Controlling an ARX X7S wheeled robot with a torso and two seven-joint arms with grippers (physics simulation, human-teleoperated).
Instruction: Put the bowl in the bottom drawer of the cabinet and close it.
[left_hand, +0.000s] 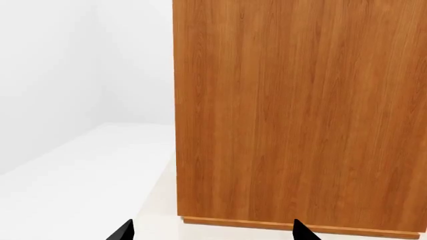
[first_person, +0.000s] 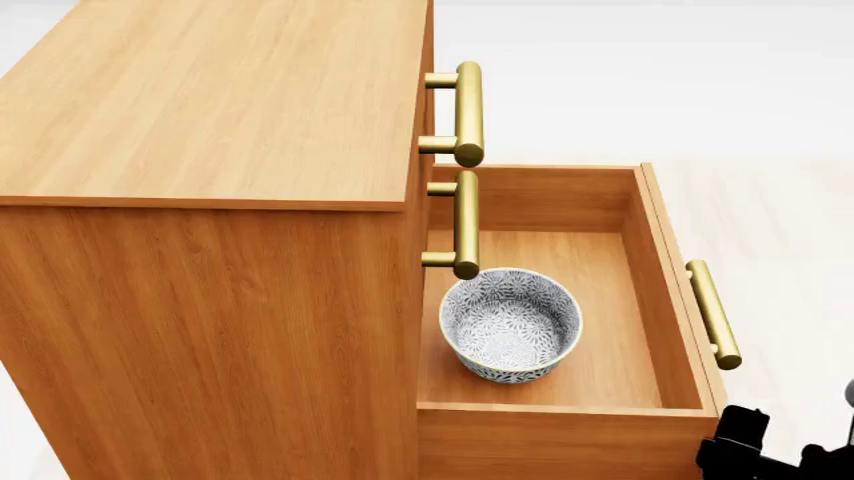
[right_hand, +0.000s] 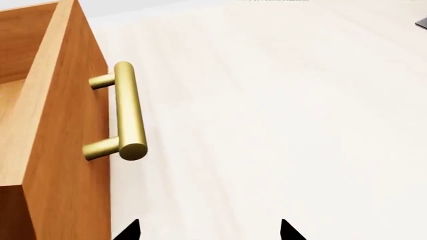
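Bowl (first_person: 511, 324) sitting upright in the pulled-out bottom drawer (first_person: 667, 270) of the cabinet (first_person: 200, 200). Right gripper (right_hand: 208, 231) hovering spread beside the drawer handle (right_hand: 127, 110), holding nothing. Left gripper (left_hand: 210, 232) spread, facing the cabinet's side.

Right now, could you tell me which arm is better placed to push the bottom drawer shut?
The right. Its end effector is open beside the brass handle of the bottom drawer, which already holds the bowl. The left end effector faces only the cabinet side panel.
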